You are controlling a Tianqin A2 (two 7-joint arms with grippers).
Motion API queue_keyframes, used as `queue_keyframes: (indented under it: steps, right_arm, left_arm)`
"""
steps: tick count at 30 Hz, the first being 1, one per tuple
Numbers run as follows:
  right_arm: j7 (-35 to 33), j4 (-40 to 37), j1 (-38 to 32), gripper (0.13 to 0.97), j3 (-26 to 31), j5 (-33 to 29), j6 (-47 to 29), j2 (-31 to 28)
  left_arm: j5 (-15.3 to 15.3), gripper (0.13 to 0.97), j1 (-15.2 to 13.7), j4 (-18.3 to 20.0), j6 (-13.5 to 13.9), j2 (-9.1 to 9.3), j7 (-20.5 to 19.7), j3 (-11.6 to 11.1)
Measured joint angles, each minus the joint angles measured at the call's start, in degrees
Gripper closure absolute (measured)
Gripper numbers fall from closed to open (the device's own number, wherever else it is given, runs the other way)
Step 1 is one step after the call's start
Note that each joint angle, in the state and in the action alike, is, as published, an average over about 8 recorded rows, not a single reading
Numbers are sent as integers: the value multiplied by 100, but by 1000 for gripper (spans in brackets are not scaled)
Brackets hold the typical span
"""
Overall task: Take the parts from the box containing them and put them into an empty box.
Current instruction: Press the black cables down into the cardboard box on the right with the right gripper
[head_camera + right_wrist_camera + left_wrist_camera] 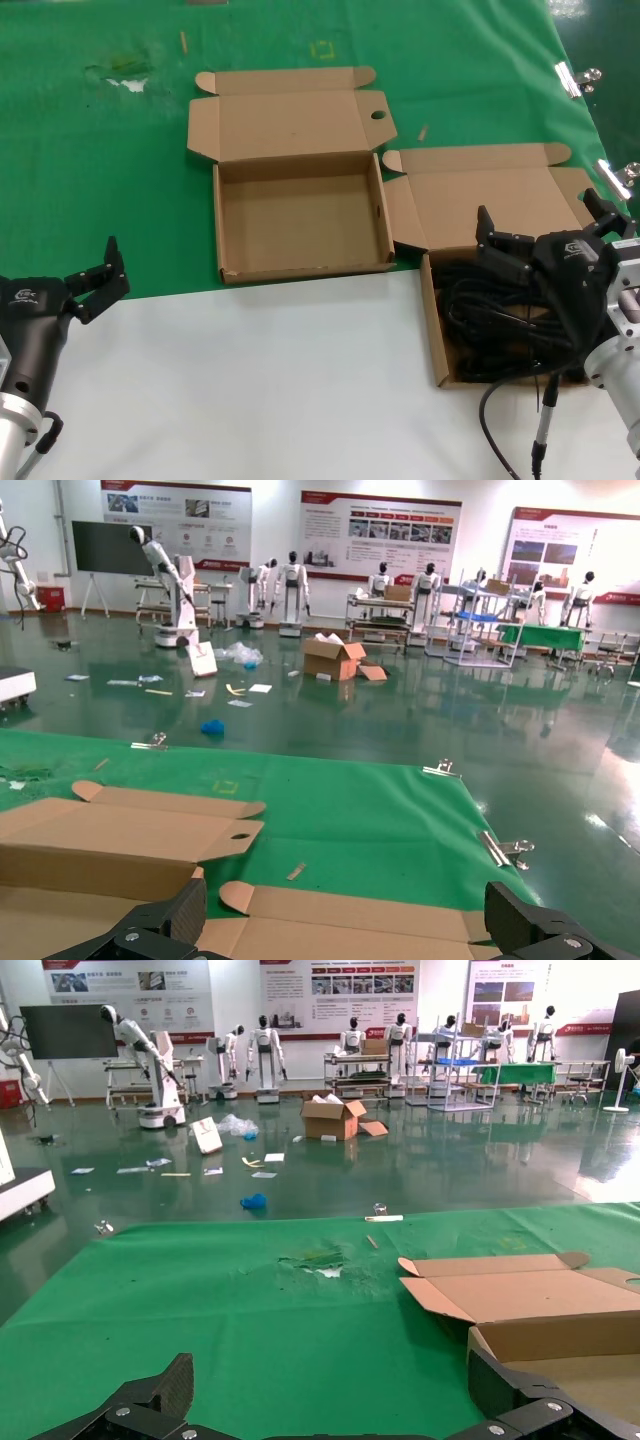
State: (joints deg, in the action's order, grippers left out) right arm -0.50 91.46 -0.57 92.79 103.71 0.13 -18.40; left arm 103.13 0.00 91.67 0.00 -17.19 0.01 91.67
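The empty box [300,222] lies open mid-table on the green cloth, its flap lid folded back; it also shows in the left wrist view [560,1332] and the right wrist view [110,840]. To its right, the box [432,330] holds tangled black power cables [485,315]; its open lid shows in the right wrist view [400,925]. My right gripper [540,215] is open and empty, hovering over the back of the cable box. It also shows in its own view [350,930]. My left gripper [97,280] is open and empty, parked at the near left, and shows in its own view [335,1405].
The near half of the table is white [280,390], the far half green cloth [100,180]. Metal clips [575,78] hold the cloth at the right edge. My thin grey-tipped cable [545,415] hangs by the right arm. Small scraps [128,75] lie at the far left.
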Motion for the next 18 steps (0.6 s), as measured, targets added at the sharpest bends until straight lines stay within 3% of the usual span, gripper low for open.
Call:
queue_keyframes:
  steps: [18]
  right_arm:
    - [0,0,0,129,0,0,0,0]
  left_arm:
    - [0,132,0,0,0,0,0,0]
